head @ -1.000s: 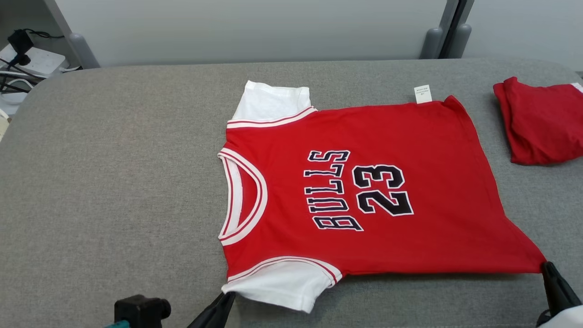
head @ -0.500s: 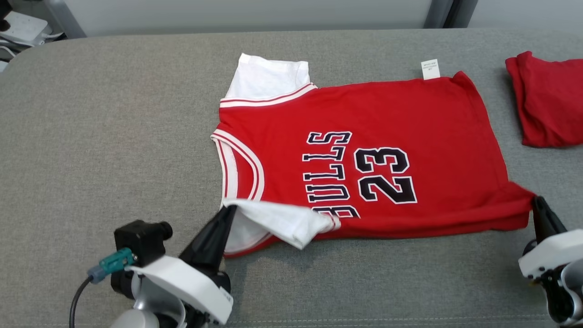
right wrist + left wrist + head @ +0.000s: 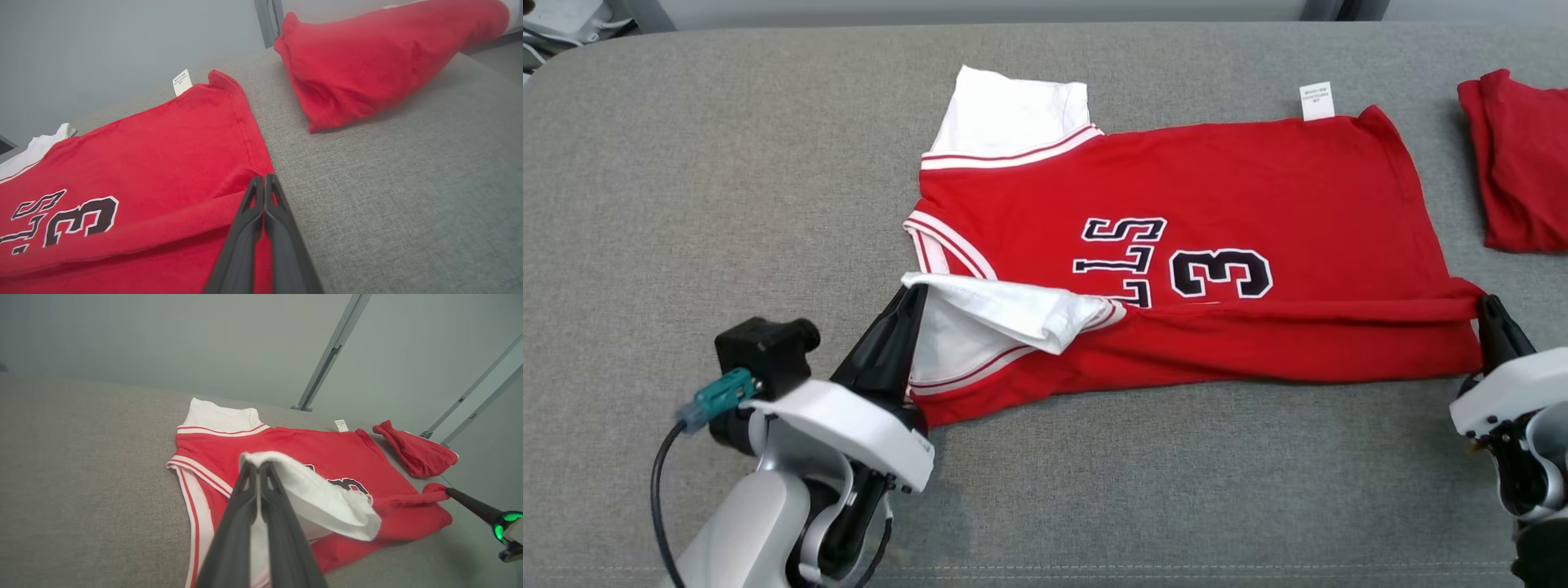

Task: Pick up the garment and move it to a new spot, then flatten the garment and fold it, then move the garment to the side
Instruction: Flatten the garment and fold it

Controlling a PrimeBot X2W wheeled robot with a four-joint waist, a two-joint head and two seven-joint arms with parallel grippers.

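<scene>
Red Bulls jersey (image 3: 1217, 188) lies spread on the gray counter (image 3: 727, 204), center to right, neck opening to the left, hem to the right. Left claw (image 3: 913, 298) is clamped shut on the near white sleeve (image 3: 1013, 314) at its shoulder edge; the left wrist view shows both fingers pinched together with white cloth draped off them. Right claw (image 3: 1490, 306) is closed tight on the near hem corner, red fabric bunched at its tips. The two pinch points sit at the two ends of the near long edge, so that edge comes up as one straight line instead of sagging in the middle. The near edge is raised and lapped over the body, hiding the near part of the black print; only "LLS" and "3" are readable. Judging from that, flattening looks done and the lengthwise fold is the step in hand, roughly midway. Far white sleeve (image 3: 1013, 114) and care label (image 3: 1317, 100) lie flat along the far edge, untouched. Fold line between the claws looks fairly straight; the near sleeve flops loose and may tuck in crooked. Second red garment (image 3: 1523, 163), folded, sits far right on the counter, apart from the jersey. That is likely the side spot for finished pieces, so the jersey probably ends beside it.
</scene>
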